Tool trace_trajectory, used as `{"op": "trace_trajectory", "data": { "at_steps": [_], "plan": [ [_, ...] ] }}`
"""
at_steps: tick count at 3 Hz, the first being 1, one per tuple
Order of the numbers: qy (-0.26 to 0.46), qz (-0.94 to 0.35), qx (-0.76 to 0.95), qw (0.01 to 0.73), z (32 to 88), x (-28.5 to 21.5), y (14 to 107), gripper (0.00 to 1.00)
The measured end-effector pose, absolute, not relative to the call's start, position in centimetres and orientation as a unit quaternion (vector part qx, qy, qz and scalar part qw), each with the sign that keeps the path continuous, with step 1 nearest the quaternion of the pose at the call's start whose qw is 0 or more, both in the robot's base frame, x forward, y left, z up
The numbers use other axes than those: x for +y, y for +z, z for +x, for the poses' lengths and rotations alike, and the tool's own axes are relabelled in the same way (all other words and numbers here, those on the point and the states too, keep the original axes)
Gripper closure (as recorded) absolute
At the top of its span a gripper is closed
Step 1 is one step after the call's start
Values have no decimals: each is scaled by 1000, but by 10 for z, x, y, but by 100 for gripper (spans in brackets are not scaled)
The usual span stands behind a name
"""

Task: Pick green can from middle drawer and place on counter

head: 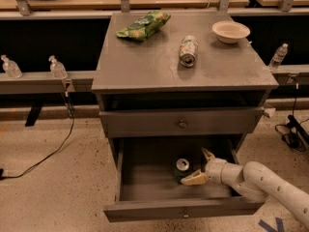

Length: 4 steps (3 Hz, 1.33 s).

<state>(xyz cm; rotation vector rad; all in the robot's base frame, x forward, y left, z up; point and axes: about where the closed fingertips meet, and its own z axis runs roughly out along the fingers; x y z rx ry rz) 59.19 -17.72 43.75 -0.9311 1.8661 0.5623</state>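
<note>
Green can [181,168] upright on the floor of the pulled-out middle drawer [145,182], near the centre, silver top and pull tab facing up. Just to its right, end effector [193,166] reaching in from the right on a white arm [270,185], two tan fingers [192,179] spread wide, one low at the front of the can, the other raised behind and to the right; nothing gripped. Possibly touching the can at the lower finger, though hard to say from this angle. Spread that wide, in all likelihood, to take the can's body between the fingers from the side, and held low to pass under the closed drawer front [145,124] overhead. Drawer drawn well out, leaving room for a lift up and forward. Above, the surface [145,66], flat and scuffed, the intended resting place, carrying a pale white-and-green can [188,51] on its side near the middle, a bowl [231,31] at the back right and a green snack bag [143,25] at the back left. Bare patch along the front half, by this reading the easiest spot for setting the can down. Judged stage: end of the approach, with closing, lifting and placing not yet begun.
</note>
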Motion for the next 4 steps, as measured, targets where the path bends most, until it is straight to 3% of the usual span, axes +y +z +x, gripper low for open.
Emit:
{"op": "trace_trajectory", "data": {
  "at_steps": [1,4],
  "plan": [
    [266,-378,751,471,596,-154,424,13],
    [319,-383,708,500,608,-122,432,83]
  ]
}}
